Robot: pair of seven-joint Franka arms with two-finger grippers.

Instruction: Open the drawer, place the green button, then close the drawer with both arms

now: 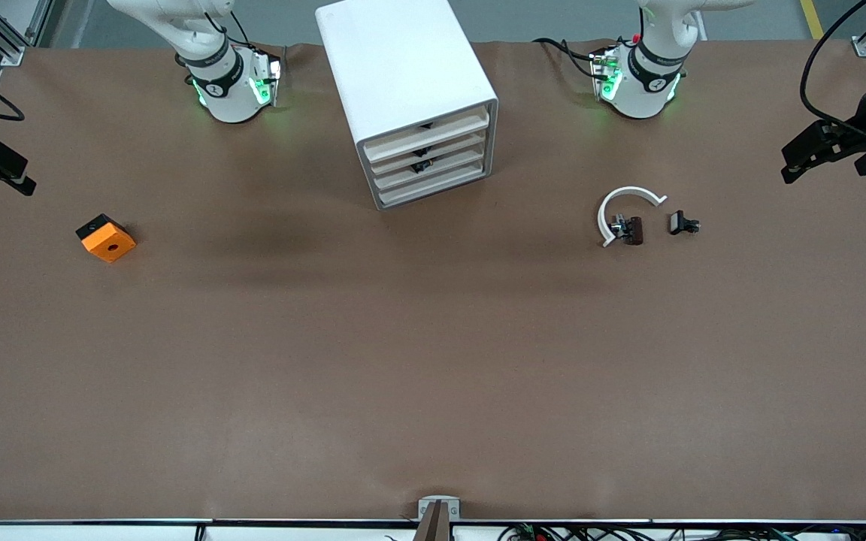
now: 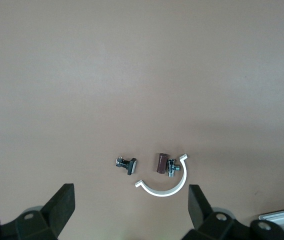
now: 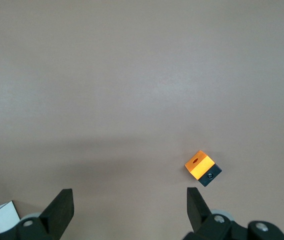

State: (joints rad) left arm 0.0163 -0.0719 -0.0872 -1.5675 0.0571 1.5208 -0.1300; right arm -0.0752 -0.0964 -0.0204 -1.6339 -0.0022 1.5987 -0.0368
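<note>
Both grippers are hanging with fingers apart: left gripper at the front view's right edge, right gripper at its left edge. Cabinet is sitting top centre, drawers closed; no green button is showing.

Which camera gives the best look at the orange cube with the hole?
The right wrist view: the orange cube sits unobstructed on the table, with its hole and black underside plain. The front view shows it smaller, toward the right arm's end. The left wrist view does not show it.
</note>
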